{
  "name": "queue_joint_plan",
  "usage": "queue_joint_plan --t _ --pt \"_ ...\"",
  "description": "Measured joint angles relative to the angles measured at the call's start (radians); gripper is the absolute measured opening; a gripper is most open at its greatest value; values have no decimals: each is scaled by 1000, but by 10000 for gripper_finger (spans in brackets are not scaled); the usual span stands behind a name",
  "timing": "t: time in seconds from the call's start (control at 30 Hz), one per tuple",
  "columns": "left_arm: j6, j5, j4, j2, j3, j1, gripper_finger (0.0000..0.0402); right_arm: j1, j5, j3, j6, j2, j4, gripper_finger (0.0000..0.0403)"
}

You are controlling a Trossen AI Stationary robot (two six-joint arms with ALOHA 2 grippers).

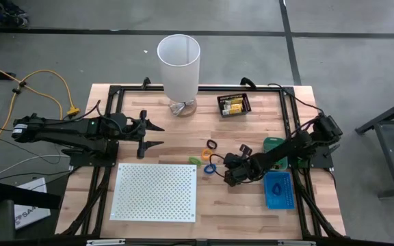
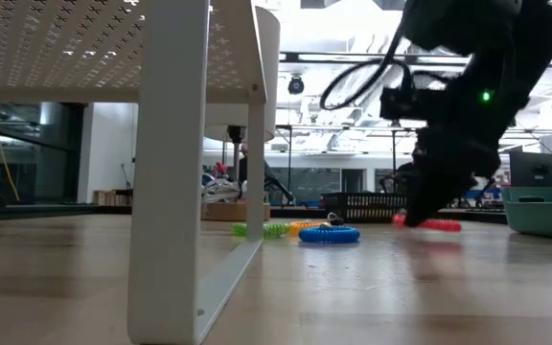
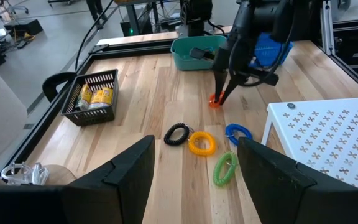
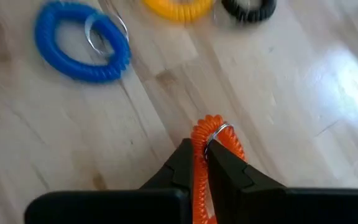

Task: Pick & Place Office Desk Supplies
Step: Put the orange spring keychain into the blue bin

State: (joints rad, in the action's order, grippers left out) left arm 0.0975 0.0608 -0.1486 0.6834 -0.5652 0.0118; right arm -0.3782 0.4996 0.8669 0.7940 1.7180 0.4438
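Note:
Several coiled loops lie flat on the wooden table: black (image 3: 177,134), yellow (image 3: 201,143), blue (image 3: 237,132) and green (image 3: 225,169). My right gripper (image 4: 201,155) stands right of them, tipped steeply down and shut on an orange-red coiled loop (image 4: 209,132); in the left wrist view the same gripper (image 3: 220,99) shows at that loop (image 3: 213,102). My left gripper (image 1: 157,135) waits open above the table's left part, with nothing between its fingers. Yellow packets (image 3: 98,96) sit in a black basket (image 1: 233,104) at the far side. My right gripper pinches the orange-red loop's coiled strand (image 4: 201,140) between its two fingers, beside the loop's small metal ring (image 4: 221,130). The fingers slant down from above, and the strand runs back between them. The loop's free part (image 2: 439,225) is just off the table.
A tall white cylinder (image 1: 179,65) stands at the far middle. A white perforated board (image 1: 156,191) on legs takes up the near left. A green bin (image 1: 273,145) and a blue bin (image 1: 279,190) sit near the right edge, under the right arm.

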Motion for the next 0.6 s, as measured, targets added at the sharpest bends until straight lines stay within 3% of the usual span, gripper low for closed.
queue_joint_plan --t 0.33,0.6 --pt "0 0 0 0 0 0 221 -36 62 2 -28 -130 -3 18" --pt "0 0 0 0 0 0 221 -67 89 3 -32 -153 -5 18"
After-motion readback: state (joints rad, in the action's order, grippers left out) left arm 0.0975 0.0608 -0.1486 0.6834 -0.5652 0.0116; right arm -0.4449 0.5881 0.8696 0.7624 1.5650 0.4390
